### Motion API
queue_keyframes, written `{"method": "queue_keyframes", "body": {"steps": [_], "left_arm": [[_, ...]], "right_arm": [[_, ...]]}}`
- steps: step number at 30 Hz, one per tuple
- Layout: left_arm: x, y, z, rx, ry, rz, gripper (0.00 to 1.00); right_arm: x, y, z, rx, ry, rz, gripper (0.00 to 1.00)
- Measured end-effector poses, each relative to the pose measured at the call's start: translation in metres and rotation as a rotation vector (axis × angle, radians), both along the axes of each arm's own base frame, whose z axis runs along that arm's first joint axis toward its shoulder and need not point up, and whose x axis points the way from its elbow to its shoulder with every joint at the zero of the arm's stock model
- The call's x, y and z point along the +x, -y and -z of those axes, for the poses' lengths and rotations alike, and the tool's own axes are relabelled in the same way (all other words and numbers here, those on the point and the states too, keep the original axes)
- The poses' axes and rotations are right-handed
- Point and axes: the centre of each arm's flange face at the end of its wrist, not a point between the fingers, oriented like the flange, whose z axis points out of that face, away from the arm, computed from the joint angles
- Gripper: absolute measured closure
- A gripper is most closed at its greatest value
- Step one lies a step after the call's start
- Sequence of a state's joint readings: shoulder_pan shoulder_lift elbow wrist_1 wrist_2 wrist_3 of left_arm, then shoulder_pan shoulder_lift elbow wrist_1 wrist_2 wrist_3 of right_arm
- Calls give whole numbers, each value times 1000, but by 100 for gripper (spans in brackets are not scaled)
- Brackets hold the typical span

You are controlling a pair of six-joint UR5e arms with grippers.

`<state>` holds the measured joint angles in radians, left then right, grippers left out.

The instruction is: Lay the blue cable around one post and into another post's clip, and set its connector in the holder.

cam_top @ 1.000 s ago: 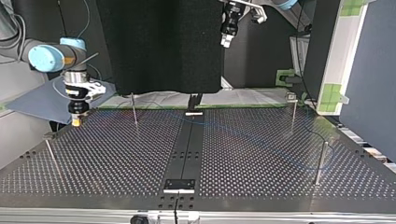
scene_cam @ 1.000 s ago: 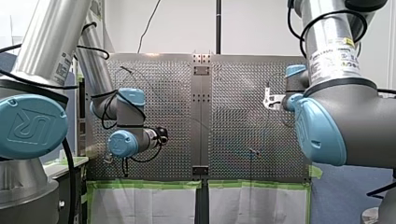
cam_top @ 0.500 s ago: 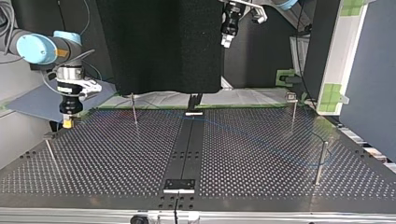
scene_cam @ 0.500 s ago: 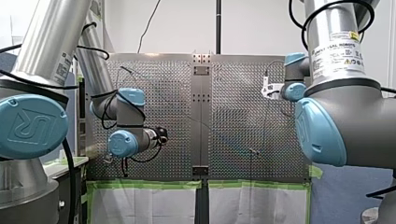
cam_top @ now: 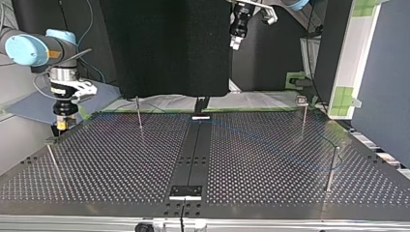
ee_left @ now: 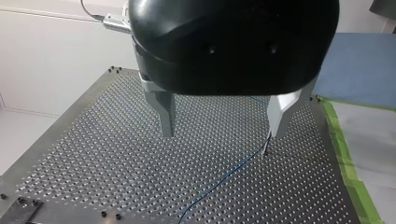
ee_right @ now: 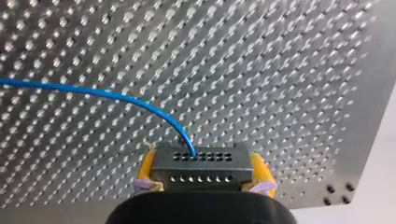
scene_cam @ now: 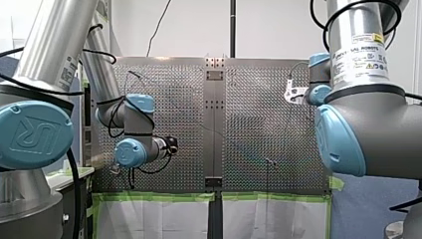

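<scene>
In the right wrist view my right gripper (ee_right: 201,179) is shut on a grey connector block (ee_right: 201,161), yellow pads (ee_right: 147,167) on both its sides. The blue cable (ee_right: 93,92) leaves the connector's face and curves away over the perforated plate. The top view shows that gripper (cam_top: 61,124) just above the plate's far left corner. My left gripper (ee_left: 222,134) hangs open high over the plate, nothing between its fingers; a stretch of blue cable (ee_left: 224,175) lies on the plate below it, beside a thin post (ee_left: 266,145). In the top view it (cam_top: 235,43) hangs high at the back.
Thin posts stand on the plate (cam_top: 270,193) in the top view: one at back left (cam_top: 139,113), one at near left (cam_top: 53,159), one at back right with a clip on top (cam_top: 303,113), one at near right (cam_top: 331,166). A black strip (cam_top: 193,154) runs down the middle.
My right gripper has carried the connector toward the top view's left, out to the plate's corner, and slightly up. My left arm has not moved.
</scene>
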<state>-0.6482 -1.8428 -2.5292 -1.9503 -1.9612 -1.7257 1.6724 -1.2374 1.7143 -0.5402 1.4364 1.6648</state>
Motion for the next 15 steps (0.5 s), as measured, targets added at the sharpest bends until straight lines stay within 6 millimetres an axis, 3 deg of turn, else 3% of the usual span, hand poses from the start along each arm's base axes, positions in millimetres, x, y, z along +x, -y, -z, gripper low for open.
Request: {"method": "queue_keyframes", "body": {"steps": [15], "left_arm": [[1,-4,2,28,-17,-11,2]], "right_arm": [[-33,17,-15,46,-2,47,100]]}}
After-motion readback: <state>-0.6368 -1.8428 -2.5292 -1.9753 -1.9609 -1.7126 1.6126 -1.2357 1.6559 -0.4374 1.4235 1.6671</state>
